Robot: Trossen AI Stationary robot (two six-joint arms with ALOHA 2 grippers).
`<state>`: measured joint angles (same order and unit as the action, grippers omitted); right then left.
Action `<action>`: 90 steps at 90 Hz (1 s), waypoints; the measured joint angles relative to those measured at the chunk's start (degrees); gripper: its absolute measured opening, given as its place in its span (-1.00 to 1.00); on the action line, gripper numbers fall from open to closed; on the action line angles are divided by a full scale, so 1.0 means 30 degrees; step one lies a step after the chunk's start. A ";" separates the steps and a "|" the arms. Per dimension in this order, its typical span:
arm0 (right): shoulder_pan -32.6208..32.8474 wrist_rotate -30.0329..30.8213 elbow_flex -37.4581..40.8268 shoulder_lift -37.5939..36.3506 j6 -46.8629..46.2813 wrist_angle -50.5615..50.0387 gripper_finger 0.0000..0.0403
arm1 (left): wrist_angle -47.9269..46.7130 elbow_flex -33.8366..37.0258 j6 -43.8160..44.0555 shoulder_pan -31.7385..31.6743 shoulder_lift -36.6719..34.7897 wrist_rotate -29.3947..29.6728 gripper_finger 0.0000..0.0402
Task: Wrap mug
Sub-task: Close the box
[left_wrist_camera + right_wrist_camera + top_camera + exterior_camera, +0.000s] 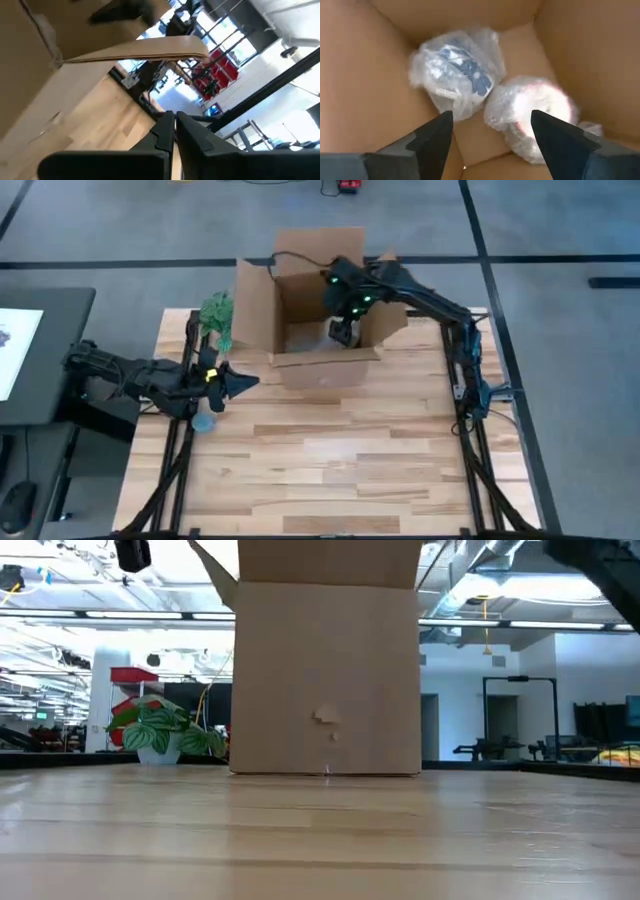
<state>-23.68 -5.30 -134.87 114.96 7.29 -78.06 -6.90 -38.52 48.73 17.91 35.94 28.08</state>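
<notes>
An open cardboard box (320, 315) stands at the table's far middle. On its floor lie two mugs wrapped in clear bubble wrap: one with a blue pattern (457, 75) and one whitish with a pink tint (535, 112). My right gripper (343, 332) hangs open inside the box above them (492, 127), holding nothing. My left gripper (240, 382) is shut and empty at the table's left, its fingertips (175, 122) pointing toward the box.
A small potted plant (217, 318) stands left of the box, near the left arm. A small blue round thing (204, 423) lies on the table by the left gripper. The box's flaps (255, 300) stand up. The near half of the wooden table (330, 470) is bare.
</notes>
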 joint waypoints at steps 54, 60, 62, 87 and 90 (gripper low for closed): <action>-0.4021 0.2025 -0.0029 -0.7702 -0.7556 -0.0192 0.29 | -0.1408 -0.9718 -0.8678 0.0000 0.1283 0.9710 -1.00; -0.4955 0.1860 0.0060 -0.7398 -0.7592 -0.2506 0.29 | -0.2601 -1.0732 -0.8957 0.0000 0.1575 1.1585 -1.00; -0.5184 0.1766 0.0129 -0.7255 -0.7592 -0.3039 0.29 | -0.3021 -1.1015 -0.8940 0.0000 0.1671 1.2143 -1.00; -0.6135 -0.1268 0.0627 -0.5850 -0.6742 -0.3841 0.29 | -0.6412 -1.2923 -0.6414 -0.0273 0.2897 1.4418 -1.00; -0.6134 -0.1268 0.0638 -0.5691 -0.6628 -0.3957 0.28 | -0.6626 -1.3128 -0.6077 -0.0458 0.3263 1.4439 -1.00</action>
<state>-42.08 -9.10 -132.95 97.89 -12.59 -89.93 -26.78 -77.91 30.50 16.54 45.73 71.40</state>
